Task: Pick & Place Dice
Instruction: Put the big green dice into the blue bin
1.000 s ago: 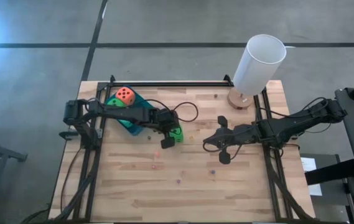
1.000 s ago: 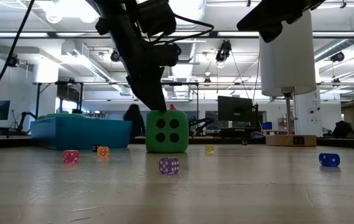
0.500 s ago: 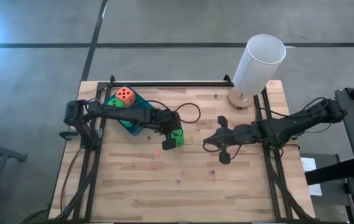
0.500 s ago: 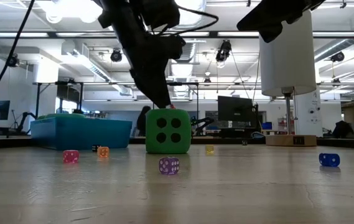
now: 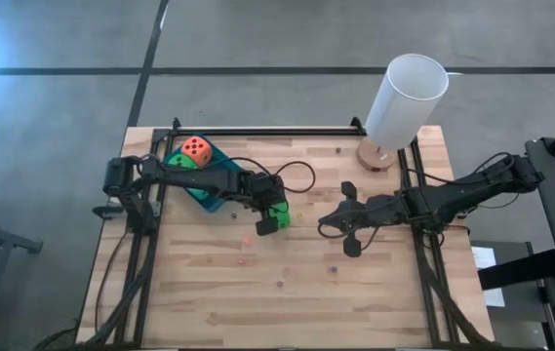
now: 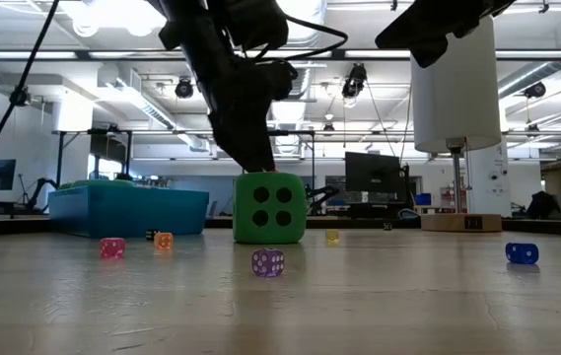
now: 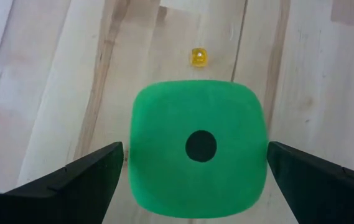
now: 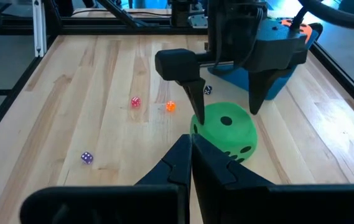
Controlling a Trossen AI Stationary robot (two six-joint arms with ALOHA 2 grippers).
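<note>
The wooden table [image 5: 287, 292] is carrying the whole scene, with a tall white cylinder [image 5: 406, 97] standing on a round base at its far right corner. Next in size, the left arm is reaching from the table's left edge toward the middle, and the right arm is waiting right of centre, its right gripper [image 5: 347, 220] hanging above bare wood; its fingers are looking pressed together in its own wrist view. The blue tray [image 5: 199, 185] is sitting at the far left, holding the orange-red die [image 5: 196, 149] and a green die [image 5: 180, 162] tucked beside it. The left gripper [image 5: 269, 210] is hovering over the second green die [image 7: 199, 147], which is resting on the table near the centre, just right of the tray. Its fingers [image 8: 196, 102] are spread wide on either side of the cube and not yet pressing it; at most a sliver of a gap is showing, on the left side, in the left wrist view. Smallest of all, tiny translucent dice, among them a pink one [image 6: 111, 248], an orange one [image 6: 164, 240], a purple one [image 6: 267, 262] and a blue one [image 6: 522, 253], are lying scattered on the wood. The step in hand looks like the approach to grasp this green die; the next move probably calls for settling lower, closing squarely on opposite faces, then lifting and carrying it left to the tray.
</note>
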